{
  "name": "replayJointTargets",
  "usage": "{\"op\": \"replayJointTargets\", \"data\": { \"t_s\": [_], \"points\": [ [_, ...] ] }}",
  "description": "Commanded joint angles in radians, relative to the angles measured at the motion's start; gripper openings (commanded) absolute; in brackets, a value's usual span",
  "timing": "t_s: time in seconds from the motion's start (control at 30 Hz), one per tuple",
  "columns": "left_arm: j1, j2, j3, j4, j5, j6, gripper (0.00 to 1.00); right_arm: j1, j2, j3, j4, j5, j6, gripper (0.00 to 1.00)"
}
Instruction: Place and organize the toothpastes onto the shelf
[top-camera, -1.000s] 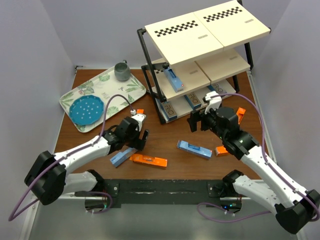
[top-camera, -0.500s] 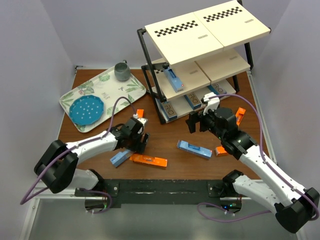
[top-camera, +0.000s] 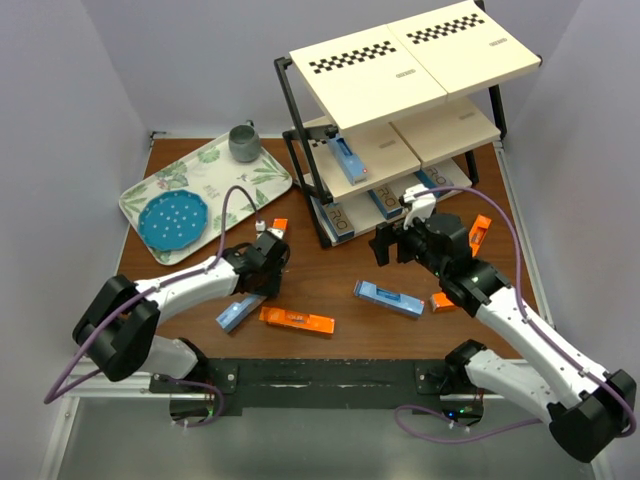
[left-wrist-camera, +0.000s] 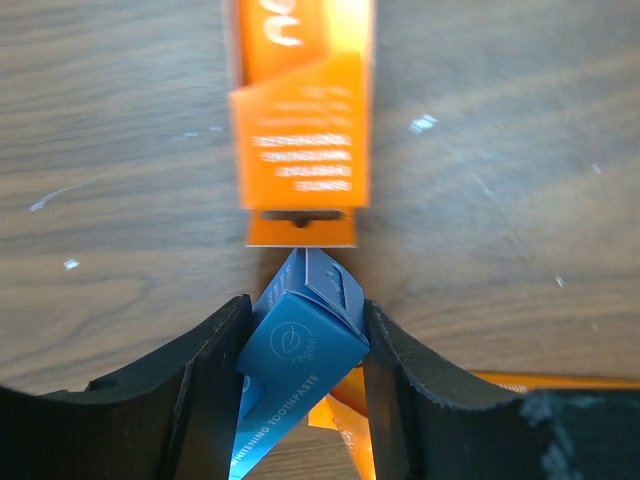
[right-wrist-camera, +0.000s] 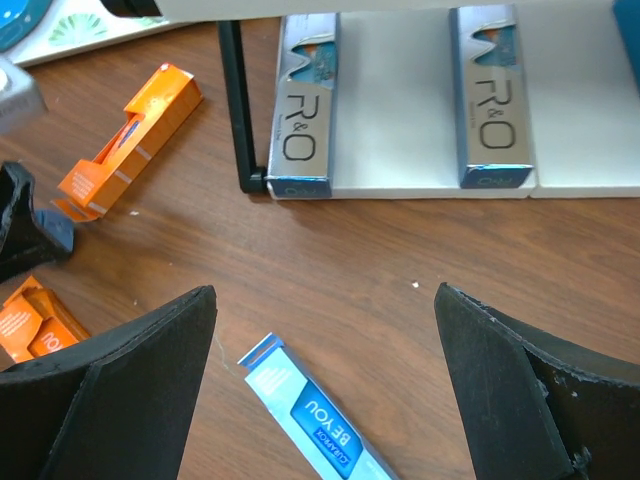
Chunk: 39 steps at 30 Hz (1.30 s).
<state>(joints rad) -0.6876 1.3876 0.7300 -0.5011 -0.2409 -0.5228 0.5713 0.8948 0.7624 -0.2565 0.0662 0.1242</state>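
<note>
My left gripper (left-wrist-camera: 300, 335) is shut on the upper end of a blue toothpaste carton (left-wrist-camera: 296, 352), which lies on the table at the front left (top-camera: 236, 315). An orange carton (left-wrist-camera: 300, 120) lies just ahead of it, and another orange one (top-camera: 297, 320) lies beside it. Hovering over the table's middle, my right gripper (right-wrist-camera: 325, 300) is open and holds nothing, with another blue carton (right-wrist-camera: 320, 425) just below it. The shelf (top-camera: 400, 90) stands at the back right. Three silver cartons (right-wrist-camera: 303, 120) lie on its lowest board and a blue one (top-camera: 350, 158) on the middle board.
A leaf-patterned tray (top-camera: 250, 185) at the back left holds a blue plate (top-camera: 173, 220) and a grey cup (top-camera: 244, 142). Two more orange cartons (top-camera: 481, 230) (top-camera: 442, 300) lie on either side of my right arm. A long orange carton (top-camera: 280, 226) lies near the shelf's front leg.
My left gripper has closed from wide open onto the blue carton's end and shifted slightly back. The right gripper stays open and has edged a little toward the shelf.
</note>
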Motion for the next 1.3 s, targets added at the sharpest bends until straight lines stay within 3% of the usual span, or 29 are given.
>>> {"op": "replayJointTargets", "data": {
  "t_s": [0.0, 0.13, 0.27, 0.37, 0.6, 0.7, 0.93, 1.27],
  "points": [
    [0.014, -0.039, 0.06, -0.045, -0.133, -0.108, 0.24, 0.004, 0.036, 0.02, 0.06, -0.06, 0.008, 0.95],
    [0.025, -0.068, 0.092, -0.065, -0.156, -0.207, 0.13, 0.006, 0.078, 0.023, 0.103, -0.129, 0.029, 0.95],
    [0.026, -0.11, 0.138, -0.077, -0.146, -0.305, 0.12, 0.042, 0.116, -0.017, 0.192, -0.177, 0.1, 0.95],
    [0.03, -0.142, 0.169, -0.065, -0.132, -0.379, 0.12, 0.137, 0.153, -0.029, 0.249, -0.146, 0.149, 0.96],
    [0.037, -0.167, 0.247, -0.022, -0.124, -0.603, 0.14, 0.445, 0.277, -0.061, 0.499, 0.09, 0.27, 0.96],
    [0.037, -0.171, 0.27, 0.01, -0.129, -0.683, 0.14, 0.519, 0.328, -0.055, 0.598, 0.182, 0.311, 0.98],
    [0.037, -0.186, 0.307, 0.084, -0.153, -0.757, 0.14, 0.572, 0.434, -0.057, 0.772, 0.189, 0.4, 0.98],
    [0.037, -0.214, 0.305, 0.127, -0.133, -0.789, 0.14, 0.572, 0.556, -0.035, 0.815, 0.248, 0.479, 0.97]
  ]
}}
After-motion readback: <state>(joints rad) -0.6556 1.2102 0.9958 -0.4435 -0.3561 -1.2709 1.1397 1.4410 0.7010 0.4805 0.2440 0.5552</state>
